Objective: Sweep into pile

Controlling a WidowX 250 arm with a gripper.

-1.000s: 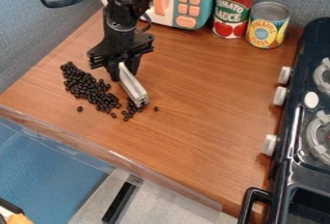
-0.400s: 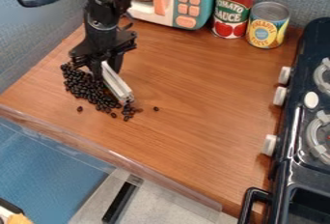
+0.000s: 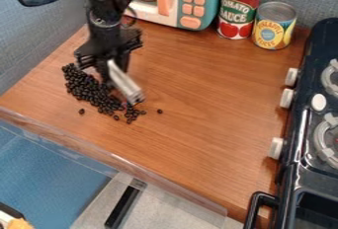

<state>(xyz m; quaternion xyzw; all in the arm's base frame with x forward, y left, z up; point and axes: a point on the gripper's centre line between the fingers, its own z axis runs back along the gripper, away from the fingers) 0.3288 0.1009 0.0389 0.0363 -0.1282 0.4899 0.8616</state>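
my gripper [image 3: 114, 66] hangs over the wooden counter [image 3: 204, 95], toward the upper left of the view, fingers narrowed onto one end of a pale bar [image 3: 125, 83]. bar slants down and rightward; i can't tell whether its low end touches the wood. dark beans [image 3: 86, 87] lie along the bar's left side in a long, dense heap, a looser scatter near its low end. one stray bean [image 3: 82, 111] sits below the heap, another [image 3: 159, 111] off to the right. at the counter's back i have a toy microwave [image 3: 191, 1], then a red can [image 3: 238, 11] and a yellow can [image 3: 274, 26] side by side. toy stove [image 3: 300, 139] along the right edge.
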